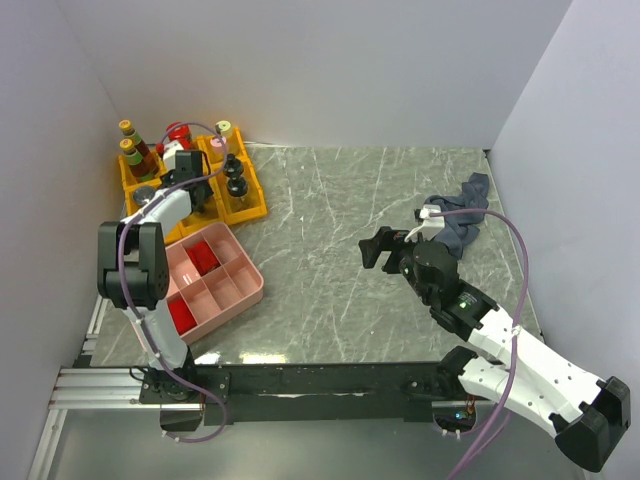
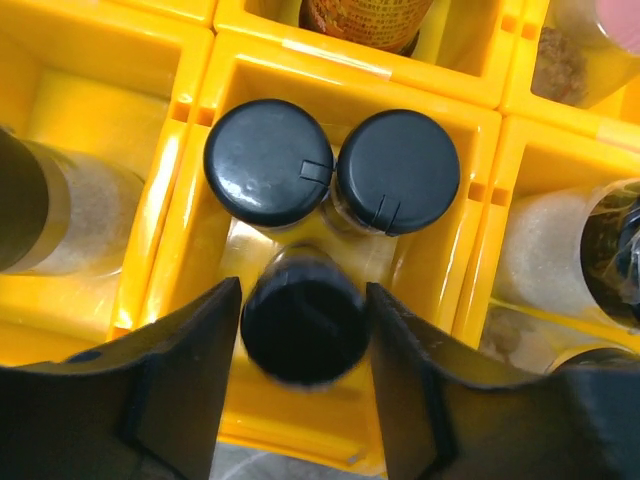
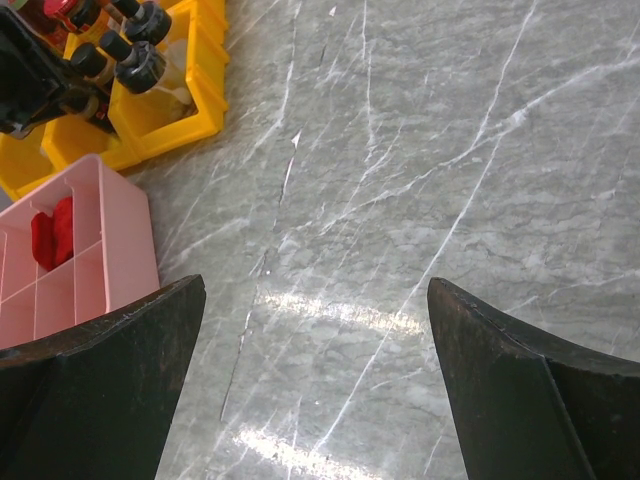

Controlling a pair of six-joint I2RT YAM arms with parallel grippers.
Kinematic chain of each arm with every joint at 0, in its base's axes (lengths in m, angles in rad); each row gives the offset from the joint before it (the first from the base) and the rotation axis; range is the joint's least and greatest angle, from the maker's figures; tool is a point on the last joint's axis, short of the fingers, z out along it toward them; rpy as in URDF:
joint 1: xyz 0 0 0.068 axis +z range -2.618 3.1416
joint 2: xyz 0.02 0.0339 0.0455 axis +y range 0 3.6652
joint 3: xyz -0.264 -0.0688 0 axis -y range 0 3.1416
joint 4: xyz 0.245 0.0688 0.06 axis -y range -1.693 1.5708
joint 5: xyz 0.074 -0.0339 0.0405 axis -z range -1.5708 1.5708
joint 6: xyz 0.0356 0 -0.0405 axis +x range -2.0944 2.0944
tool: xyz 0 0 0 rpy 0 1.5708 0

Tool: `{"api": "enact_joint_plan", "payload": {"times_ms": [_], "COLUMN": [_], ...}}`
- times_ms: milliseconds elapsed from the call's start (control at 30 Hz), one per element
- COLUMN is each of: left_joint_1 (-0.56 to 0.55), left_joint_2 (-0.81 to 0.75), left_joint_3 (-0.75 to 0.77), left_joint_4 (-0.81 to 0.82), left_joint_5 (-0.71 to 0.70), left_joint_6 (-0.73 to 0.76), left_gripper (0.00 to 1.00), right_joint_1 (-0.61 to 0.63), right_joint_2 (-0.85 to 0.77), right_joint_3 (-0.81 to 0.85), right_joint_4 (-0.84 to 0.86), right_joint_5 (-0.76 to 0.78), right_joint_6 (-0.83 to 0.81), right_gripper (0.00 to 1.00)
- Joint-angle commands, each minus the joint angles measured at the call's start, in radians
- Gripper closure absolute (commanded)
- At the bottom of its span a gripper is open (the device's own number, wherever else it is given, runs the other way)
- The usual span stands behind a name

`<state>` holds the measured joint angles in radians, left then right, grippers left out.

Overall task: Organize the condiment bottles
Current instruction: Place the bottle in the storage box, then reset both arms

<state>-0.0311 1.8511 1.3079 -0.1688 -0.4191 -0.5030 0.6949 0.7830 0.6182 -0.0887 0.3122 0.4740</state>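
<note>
Flanking a third black-capped jar, the left hand hides it from overhead.

The right end effector has its two dark fingers spread wide at the bottom corners; between them shows the grey, white-veined worktop, with streaks of glare near the fingers; at the left edge sits a pink tray with red blocks inside; beyond it, top left, yellow bins hold upright black-capped bottles.

Marble table: yellow bins, pink tray, cloth
</note>
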Motion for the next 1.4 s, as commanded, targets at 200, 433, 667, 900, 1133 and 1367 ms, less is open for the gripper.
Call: {"api": "enact_joint_plan", "payload": {"times_ms": [200, 433, 667, 900, 1133, 1367], "left_joint_1": [0.005, 0.002, -0.041, -0.318, -0.46, -0.613], "left_joint_2": [-0.085, -0.236, -0.462, -0.702, -0.909, -0.989], "left_joint_3": [0.036, 0.048, -0.07, -0.264, -0.496, -0.616], "left_joint_4": [-0.027, -0.095, -0.018, 0.161, 0.367, 0.445], "left_joint_5": [0.002, 0.095, 0.336, 0.459, 0.641, 0.603], "left_joint_6": [-0.02, -0.038, -0.083, -0.005, 0.004, 0.06], "left_gripper": [0.2, 0.01, 0.01, 0.0, 0.01, 0.0], "right_joint_1": [-0.005, -0.005, -0.005, -0.005, -0.005, -0.005], "right_joint_2": [0.002, 0.007, 0.021, 0.016, -0.014, -0.056], "right_joint_3": [0.002, 0.021, 0.121, 0.239, 0.284, 0.262], "right_joint_4": [0.041, 0.035, -0.069, -0.149, -0.148, -0.117], "right_joint_5": [-0.004, -0.044, -0.032, -0.11, -0.212, -0.269], "right_joint_6": [-0.015, -0.02, -0.008, -0.009, -0.009, -0.021], "right_gripper": [0.0, 0.0, 0.0, 0.0, 0.0, 0.0]}}
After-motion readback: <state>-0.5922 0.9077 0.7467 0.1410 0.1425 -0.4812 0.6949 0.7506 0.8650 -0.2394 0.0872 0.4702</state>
